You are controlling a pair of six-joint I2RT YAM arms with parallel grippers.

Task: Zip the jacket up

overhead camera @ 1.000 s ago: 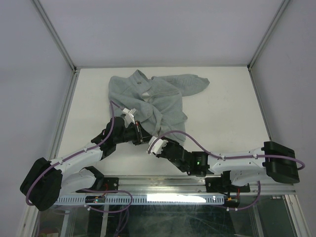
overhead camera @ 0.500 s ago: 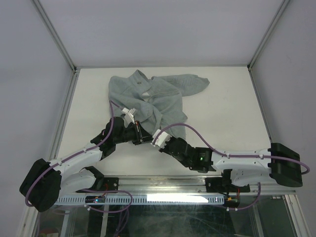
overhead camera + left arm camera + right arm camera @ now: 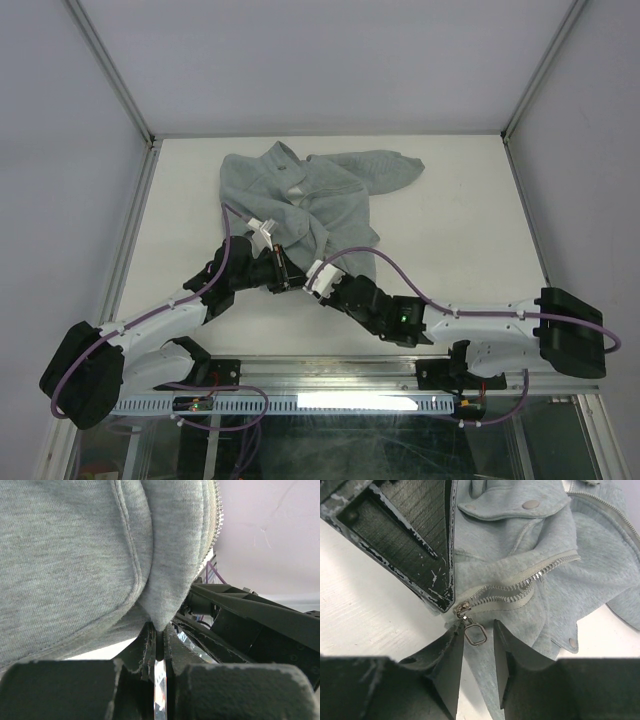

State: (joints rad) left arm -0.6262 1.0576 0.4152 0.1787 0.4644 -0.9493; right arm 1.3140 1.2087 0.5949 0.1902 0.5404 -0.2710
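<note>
Rumpled jacket (image 3: pixel 318 195) on white table (image 3: pixel 455 235)

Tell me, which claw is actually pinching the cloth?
The left gripper, shut on a fold of the jacket; the right gripper is open, straddling the zipper pull.

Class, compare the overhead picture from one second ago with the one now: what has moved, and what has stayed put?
The right gripper moved forward to the near hem of the jacket, close beside the left gripper. Its open fingers now straddle the zipper pull without gripping it. The left gripper stays shut on the hem, and the jacket lies unchanged.
</note>
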